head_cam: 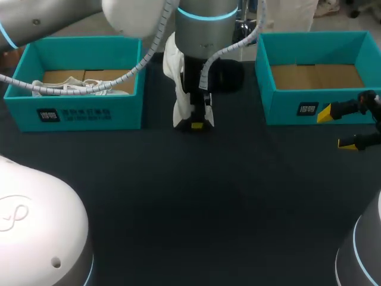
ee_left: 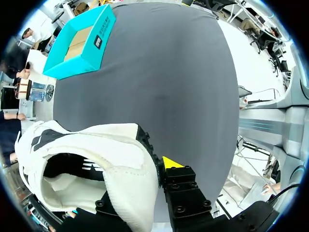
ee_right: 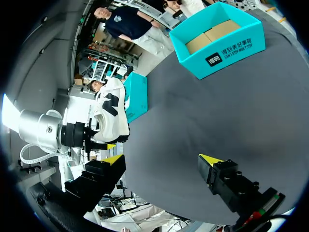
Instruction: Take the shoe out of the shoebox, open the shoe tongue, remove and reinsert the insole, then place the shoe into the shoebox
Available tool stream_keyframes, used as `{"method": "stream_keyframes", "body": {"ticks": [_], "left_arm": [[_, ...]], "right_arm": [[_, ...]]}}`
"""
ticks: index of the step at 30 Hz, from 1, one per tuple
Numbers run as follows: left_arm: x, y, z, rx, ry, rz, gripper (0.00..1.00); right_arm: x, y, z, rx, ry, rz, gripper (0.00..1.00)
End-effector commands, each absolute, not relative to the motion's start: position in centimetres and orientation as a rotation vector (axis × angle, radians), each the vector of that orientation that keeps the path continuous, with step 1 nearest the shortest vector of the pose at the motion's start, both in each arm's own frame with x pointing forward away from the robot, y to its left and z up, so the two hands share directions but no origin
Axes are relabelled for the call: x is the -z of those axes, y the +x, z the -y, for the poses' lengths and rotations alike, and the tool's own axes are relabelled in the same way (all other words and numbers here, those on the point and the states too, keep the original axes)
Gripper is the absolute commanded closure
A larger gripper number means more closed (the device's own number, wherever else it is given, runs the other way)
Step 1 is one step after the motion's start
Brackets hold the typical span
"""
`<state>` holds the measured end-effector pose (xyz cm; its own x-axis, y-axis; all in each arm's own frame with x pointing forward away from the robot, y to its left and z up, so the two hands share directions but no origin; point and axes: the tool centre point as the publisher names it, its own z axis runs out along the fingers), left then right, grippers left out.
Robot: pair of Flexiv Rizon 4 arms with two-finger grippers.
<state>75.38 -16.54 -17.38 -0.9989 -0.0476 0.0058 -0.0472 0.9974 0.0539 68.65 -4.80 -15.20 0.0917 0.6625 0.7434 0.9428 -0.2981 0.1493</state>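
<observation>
A white shoe (head_cam: 180, 111) with black markings hangs over the middle back of the table, between two teal shoeboxes. My left gripper (head_cam: 195, 124) points down and is shut on the shoe's rim. In the left wrist view the shoe (ee_left: 96, 150) fills the space by the gripper (ee_left: 145, 179); one yellow fingertip (ee_left: 169, 162) shows and the other is hidden behind the shoe. My right gripper (head_cam: 339, 128) stands open and empty in front of the right shoebox (head_cam: 286, 107). Its wrist view shows the gripper (ee_right: 161, 159) wide apart over bare table, with the shoe (ee_right: 112, 113) off to one side.
The white hose of my left arm hangs in the air across the view of the left shoebox (head_cam: 77, 113), and brown cardboard shows inside both boxes. A dark cloth covers the table (head_cam: 208, 202). The white bases of my arms fill the near corners.
</observation>
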Motion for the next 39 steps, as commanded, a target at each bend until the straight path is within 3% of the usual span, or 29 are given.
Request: {"method": "stream_keyframes", "body": {"ticks": [1, 39], "left_arm": [[17.0, 76.9, 12.0, 0.0, 0.09, 3.122, 1.0], [17.5, 92.1, -8.8, 0.162, 0.222, 3.089, 1.0]], "right_arm": [[15.2, 68.4, 4.8, 1.049, -2.015, 1.579, 0.0], [15.2, 68.4, 4.8, 1.049, -2.015, 1.579, 0.0]]}}
